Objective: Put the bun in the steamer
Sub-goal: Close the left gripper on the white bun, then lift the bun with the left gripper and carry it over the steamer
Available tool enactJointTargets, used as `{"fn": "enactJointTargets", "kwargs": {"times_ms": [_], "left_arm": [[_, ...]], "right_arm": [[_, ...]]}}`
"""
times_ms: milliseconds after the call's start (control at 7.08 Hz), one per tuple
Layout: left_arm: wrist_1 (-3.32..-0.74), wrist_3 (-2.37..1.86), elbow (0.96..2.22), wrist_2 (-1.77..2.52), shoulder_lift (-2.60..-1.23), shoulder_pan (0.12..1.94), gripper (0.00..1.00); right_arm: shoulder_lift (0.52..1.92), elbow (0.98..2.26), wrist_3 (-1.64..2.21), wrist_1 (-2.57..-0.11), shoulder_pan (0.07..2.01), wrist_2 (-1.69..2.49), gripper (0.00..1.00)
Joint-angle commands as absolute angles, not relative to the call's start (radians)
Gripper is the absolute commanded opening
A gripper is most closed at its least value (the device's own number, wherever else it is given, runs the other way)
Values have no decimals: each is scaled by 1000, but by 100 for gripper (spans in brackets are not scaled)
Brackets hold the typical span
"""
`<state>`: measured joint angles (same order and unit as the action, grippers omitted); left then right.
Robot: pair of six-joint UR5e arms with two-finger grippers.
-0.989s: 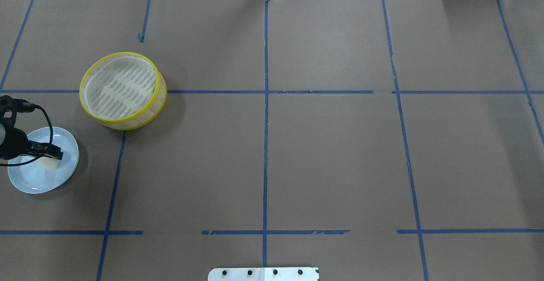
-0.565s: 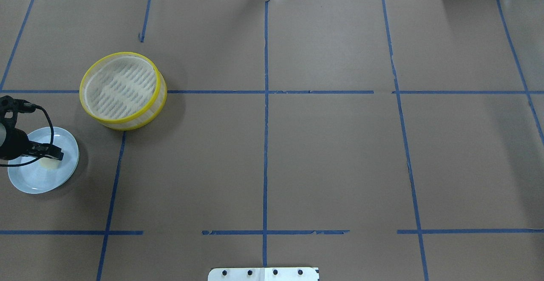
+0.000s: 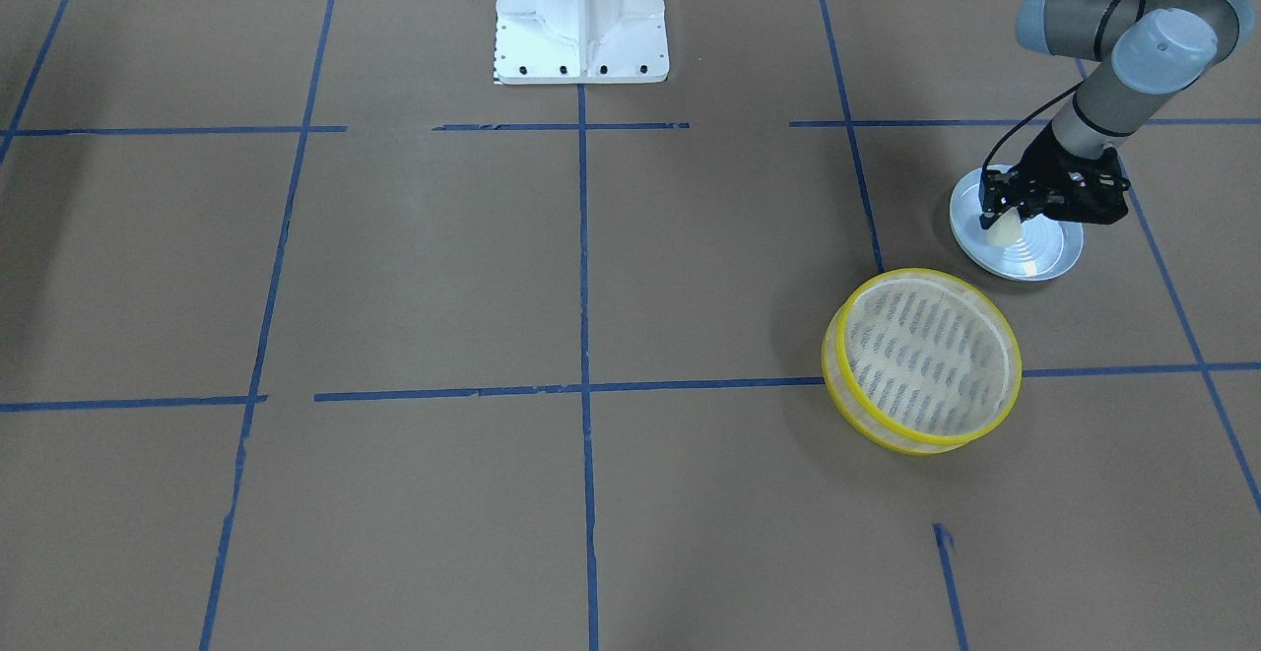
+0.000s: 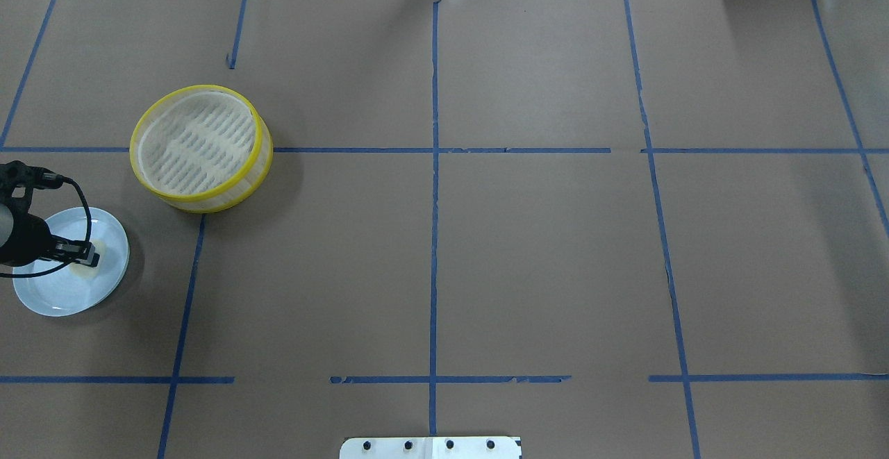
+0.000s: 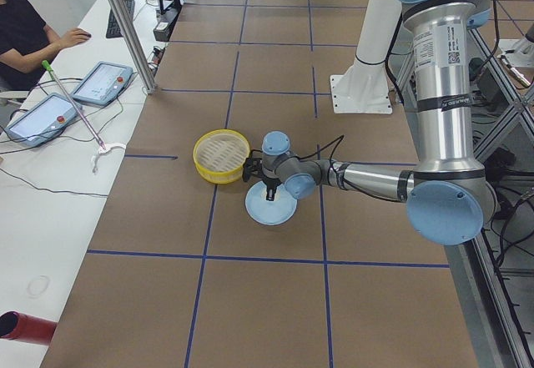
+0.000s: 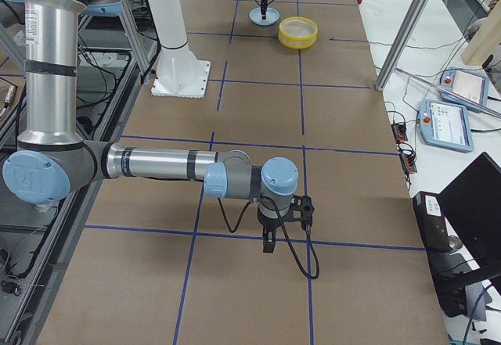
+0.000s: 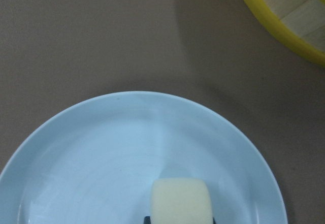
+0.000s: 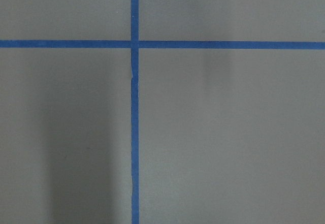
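The cream-white bun (image 7: pixel 181 202) lies on a pale blue plate (image 7: pixel 101 158) at the table's left. My left gripper (image 4: pixel 88 259) is down on the plate, and its dark fingertips press both sides of the bun (image 3: pixel 1005 228); I cannot tell whether the bun is lifted. The steamer (image 4: pixel 198 143), a round yellow-rimmed basket, stands empty just beyond the plate (image 4: pixel 55 292), and its rim shows in the left wrist view (image 7: pixel 284 18). My right gripper (image 6: pixel 268 243) hangs over bare table in the exterior right view; I cannot tell if it is open or shut.
Brown paper with blue tape lines (image 4: pixel 434 167) covers the table. The robot's white base plate (image 3: pixel 581 21) sits at the near middle edge. Operators' tablets (image 5: pixel 100 84) lie on a side desk.
My left gripper has shifted slightly toward me over the bun, and its fingers now hug the bun. The steamer and plate have not moved.
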<state>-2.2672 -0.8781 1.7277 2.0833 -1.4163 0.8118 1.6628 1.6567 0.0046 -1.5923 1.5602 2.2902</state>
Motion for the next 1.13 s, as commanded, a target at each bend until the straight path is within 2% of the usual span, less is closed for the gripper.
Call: {"fn": "enactJointTargets", "kwargs": {"times_ms": [0,424,707,989], "left_arm": [[-2263,-871,1756,2086,-1407,819,11],[-2191,-782,1876,2228,-1351,882,12],[-1956,-630,1943,2232,-1382,988,12],[-1609,-478,1962,2224,-1597,1095,12]], "right_arm": [[1663,1657,5,-1592,1562,2290,100],[1663,1657,5,-1592,1562,2290,100],[1663,1657,5,-1592,1562,2290,100],[1663,1657,5,-1592,1562,2290,100]]}}
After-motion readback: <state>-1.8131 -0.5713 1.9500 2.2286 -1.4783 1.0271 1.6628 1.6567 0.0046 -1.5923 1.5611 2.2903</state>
